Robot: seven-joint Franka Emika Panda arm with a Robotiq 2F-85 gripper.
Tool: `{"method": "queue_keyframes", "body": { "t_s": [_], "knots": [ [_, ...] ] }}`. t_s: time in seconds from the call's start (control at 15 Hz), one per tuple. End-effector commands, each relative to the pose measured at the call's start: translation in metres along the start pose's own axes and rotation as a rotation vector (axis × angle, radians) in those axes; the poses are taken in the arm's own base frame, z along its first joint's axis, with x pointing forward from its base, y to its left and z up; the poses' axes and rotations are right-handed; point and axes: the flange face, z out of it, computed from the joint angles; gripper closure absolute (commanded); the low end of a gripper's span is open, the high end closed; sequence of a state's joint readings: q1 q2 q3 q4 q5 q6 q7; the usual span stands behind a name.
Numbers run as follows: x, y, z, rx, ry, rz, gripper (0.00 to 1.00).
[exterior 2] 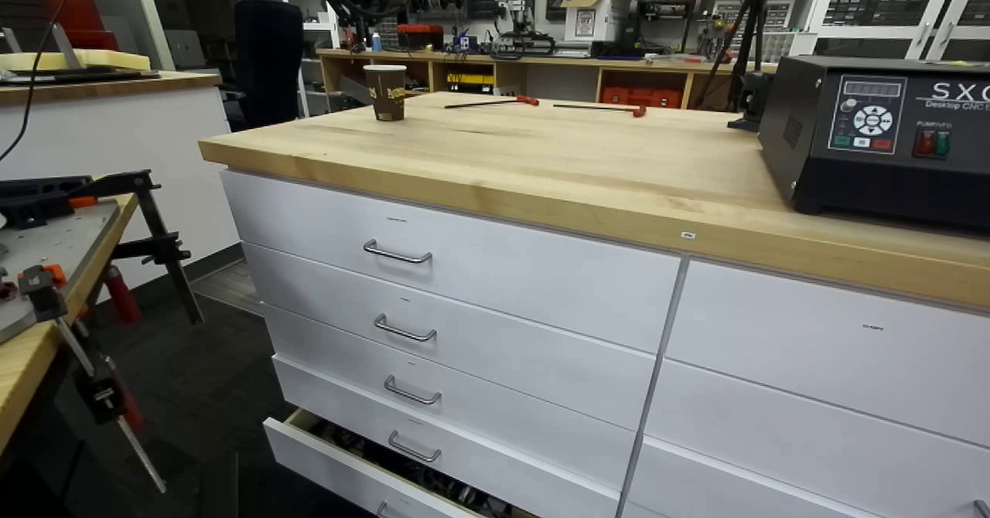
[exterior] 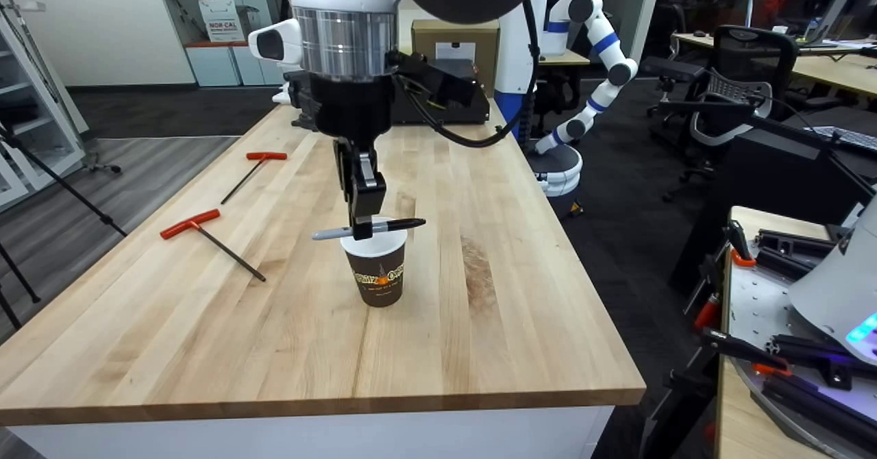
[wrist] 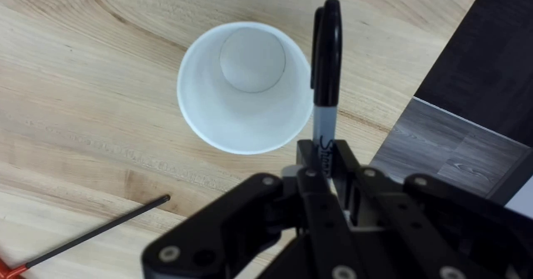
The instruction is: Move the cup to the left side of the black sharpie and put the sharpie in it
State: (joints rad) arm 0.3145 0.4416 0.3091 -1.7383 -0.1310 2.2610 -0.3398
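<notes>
Black end effector (wrist: 326,149) is gripping slim grey black-capped sharpie (wrist: 326,91); white-rimmed brown paper cup (exterior: 376,267) is standing on pale wooden worktop (exterior: 445,356).

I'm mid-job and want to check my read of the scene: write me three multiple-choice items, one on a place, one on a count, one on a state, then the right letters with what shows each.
1. Where does the white-rimmed, dark brown paper cup stand?
A) On the floor
B) In a drawer
C) On the pale wooden tabletop

2. How many red-handled, T-shaped hex keys lie on the tabletop?
A) Two
B) Three
C) Five

3. What state is the black two-fingered tool in?
A) Open, holding nothing
B) Shut on the black-capped, grey Sharpie marker pen
C) Shut on the cup's rim

Right letters:
1. C: both exterior views show the cup upright on the wood.
2. A: both exterior views show two hex keys lying there.
3. B: the wrist view shows the pen's grey barrel pinched in the tool, with the cup's rim free of it.
</notes>
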Motion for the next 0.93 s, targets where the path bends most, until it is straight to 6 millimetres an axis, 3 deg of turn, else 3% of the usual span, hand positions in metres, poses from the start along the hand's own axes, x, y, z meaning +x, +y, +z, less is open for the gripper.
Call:
{"method": "queue_keyframes", "body": {
  "t_s": [0.0, 0.6, 0.87],
  "knots": [
    [0.012, 0.001, 0.002, -0.013, 0.02, -0.019, 0.95],
    [0.023, 0.019, 0.036, -0.035, 0.035, -0.026, 0.95],
    [0.025, 0.026, 0.039, -0.045, 0.053, -0.011, 0.95]
  ]
}}
